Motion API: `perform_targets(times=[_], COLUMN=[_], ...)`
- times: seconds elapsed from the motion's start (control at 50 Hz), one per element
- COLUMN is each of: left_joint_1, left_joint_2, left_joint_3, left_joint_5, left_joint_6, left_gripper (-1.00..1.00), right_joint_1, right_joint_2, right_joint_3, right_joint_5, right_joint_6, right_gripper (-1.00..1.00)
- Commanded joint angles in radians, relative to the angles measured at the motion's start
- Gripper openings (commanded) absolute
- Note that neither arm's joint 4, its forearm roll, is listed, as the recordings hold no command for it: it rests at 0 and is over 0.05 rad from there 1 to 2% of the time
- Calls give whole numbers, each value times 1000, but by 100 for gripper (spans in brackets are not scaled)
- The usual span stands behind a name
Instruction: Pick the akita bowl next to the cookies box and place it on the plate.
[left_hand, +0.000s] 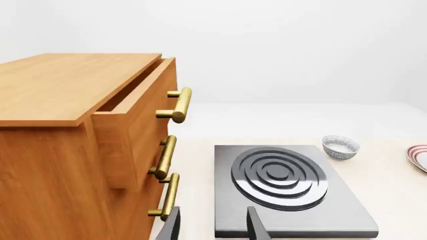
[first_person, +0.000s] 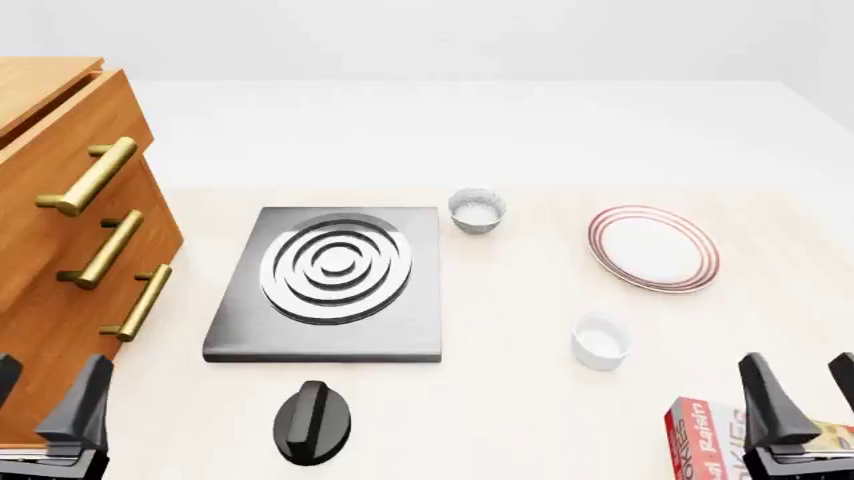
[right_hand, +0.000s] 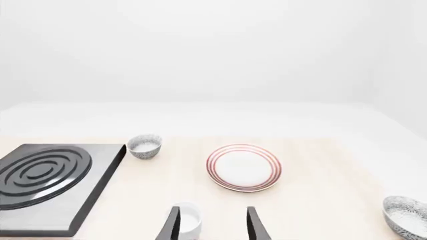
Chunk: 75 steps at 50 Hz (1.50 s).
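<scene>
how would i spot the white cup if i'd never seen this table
Find the grey stove plate left of the table's middle, then the red-ringed plate to its right. The cup stands nearer the arms than that plate: plain smooth white, unlike the speckled bowl by the stove's far right corner.

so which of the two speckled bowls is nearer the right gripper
The bowl to the plate's right, seen only in the right wrist view. The other bowl sits farther off beside the stove.

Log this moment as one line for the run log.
left gripper: open, idle | right gripper: open, empty | akita bowl: untouched, right edge of right wrist view | plate: bare | cookies box: near right gripper
</scene>
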Motion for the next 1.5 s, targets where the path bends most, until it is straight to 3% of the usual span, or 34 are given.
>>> perform_targets(times=[0.02, 0.24, 0.26, 0.96, 0.98, 1.18, 1.22, 1.34, 1.5], left_joint_1=[0, 0, 0, 0, 0, 0, 0, 0, 0], left_joint_2=[0, 0, 0, 0, 0, 0, 0, 0, 0], left_joint_3=[0, 0, 0, 0, 0, 0, 0, 0, 0], left_joint_5=[0, 0, 0, 0, 0, 0, 0, 0, 0], left_joint_6=[0, 0, 0, 0, 0, 0, 0, 0, 0], left_gripper=[100, 100, 100, 100, 100, 100, 100, 100, 100], right_joint_1=[8, 10, 34, 34, -93, -105, -82, -141, -218], right_joint_2=[39, 98, 159, 166, 515, 623, 622, 661, 664], right_joint_3=[-1, 0, 0, 0, -248, -310, -330, -362, -415], right_joint_5=[-22, -64, -100, -107, 134, 155, 182, 219, 295], right_joint_6=[1, -14, -56, -56, -3, 3, 38, 73, 17], right_gripper=[100, 100, 100, 100, 100, 100, 100, 100, 100])
